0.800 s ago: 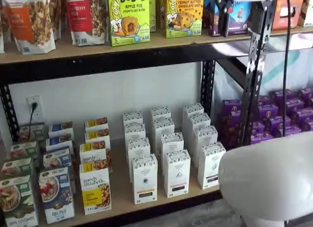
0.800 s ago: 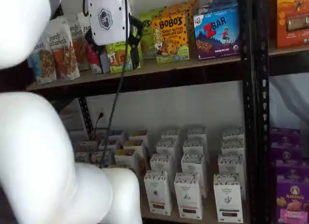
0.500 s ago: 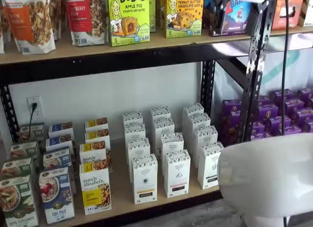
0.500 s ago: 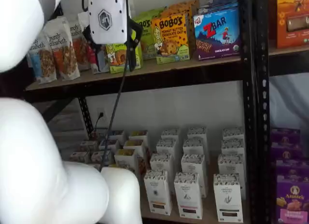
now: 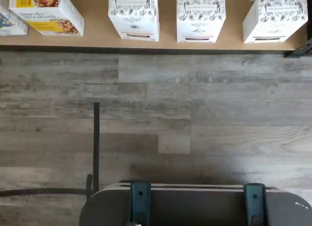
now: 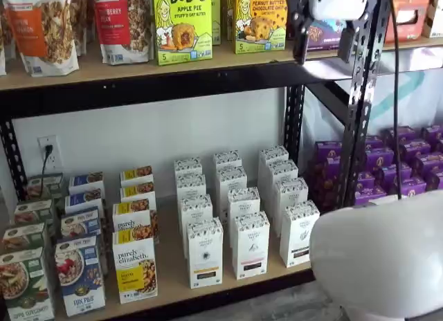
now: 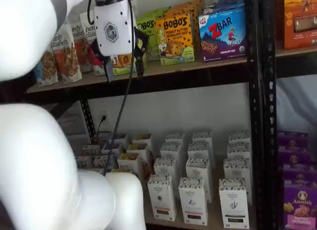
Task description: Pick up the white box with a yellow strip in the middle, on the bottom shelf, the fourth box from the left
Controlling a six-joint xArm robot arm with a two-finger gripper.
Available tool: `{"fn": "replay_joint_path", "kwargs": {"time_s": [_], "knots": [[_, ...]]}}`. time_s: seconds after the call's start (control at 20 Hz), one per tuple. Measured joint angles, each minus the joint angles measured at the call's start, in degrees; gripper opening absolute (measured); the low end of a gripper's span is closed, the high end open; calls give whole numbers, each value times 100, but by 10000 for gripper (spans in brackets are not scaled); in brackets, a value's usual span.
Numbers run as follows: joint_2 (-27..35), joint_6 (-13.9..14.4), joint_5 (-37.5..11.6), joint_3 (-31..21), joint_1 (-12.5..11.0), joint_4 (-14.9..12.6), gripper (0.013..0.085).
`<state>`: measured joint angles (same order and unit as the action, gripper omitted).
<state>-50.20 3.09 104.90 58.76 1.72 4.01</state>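
A grey plank floor [image 5: 195,119] runs up to the tan bottom shelf [image 6: 169,272], where the white box with a yellow strip [image 6: 205,252] stands in the front row of patterned white boxes. The arm's white bulk [image 7: 34,160] hides much of one shelf view. The gripper [image 7: 122,66] hangs spread and empty before "BOBO'S" boxes [image 6: 182,23].

Glossy white arm [image 7: 34,155], hexagon-marked gripper [image 7: 121,71] body, trailing black cable [image 7: 119,121]
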Motion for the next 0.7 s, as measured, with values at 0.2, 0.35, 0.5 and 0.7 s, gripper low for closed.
{"fn": "replay_joint_path", "kwargs": {"time_s": [0.2, 0.35, 0.5, 0.7], "knots": [[28, 199, -464, -374, 259, -190, 850], [0, 384, -959, -728, 478, -406, 850], [73, 442, -1296, -1012, 523, -333, 850], [126, 748, -1844, -1420, 829, -488, 850]]}}
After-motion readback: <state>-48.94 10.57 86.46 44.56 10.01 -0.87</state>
